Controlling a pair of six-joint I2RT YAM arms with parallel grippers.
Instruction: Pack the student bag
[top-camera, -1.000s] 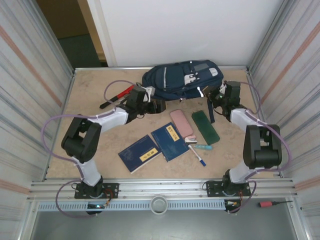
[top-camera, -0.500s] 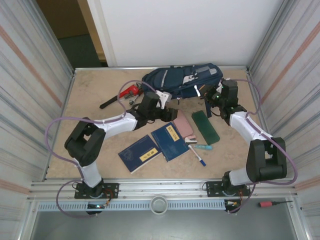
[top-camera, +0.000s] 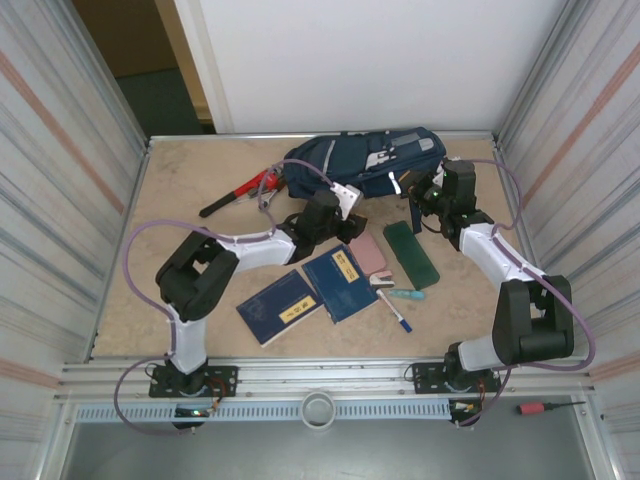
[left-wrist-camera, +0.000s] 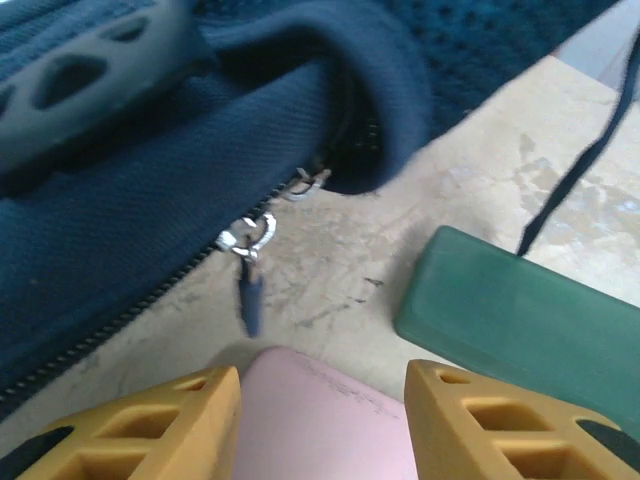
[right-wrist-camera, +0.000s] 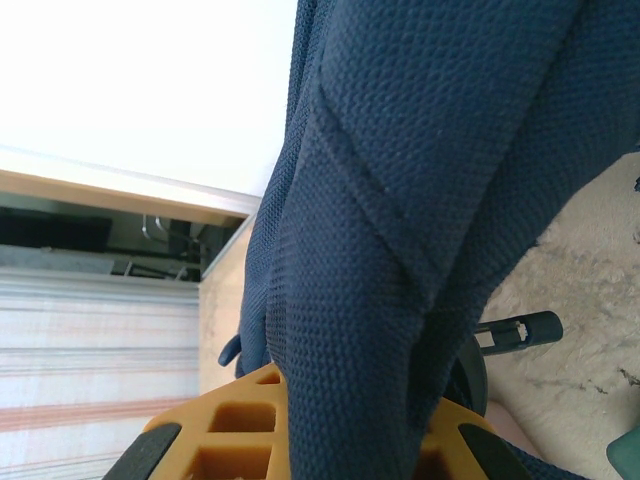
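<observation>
My left jaws have swung along the bag (top-camera: 365, 160), lying at the desk's (top-camera: 180, 200) far edge, to its zipper pull above the pink case (left-wrist-camera: 310, 410); they are wide open, with nothing between them. Right jaws stay clamped on bag fabric, so unzipping looks imminent

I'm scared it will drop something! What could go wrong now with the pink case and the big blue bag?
1. The left gripper straddles only the end of the pink case, so the case might tip or slip out if it is lifted.
2. The green case lies close beside it and could get bumped.
3. The right gripper pinches just a fold of the student bag; the fabric could slide free.
</observation>
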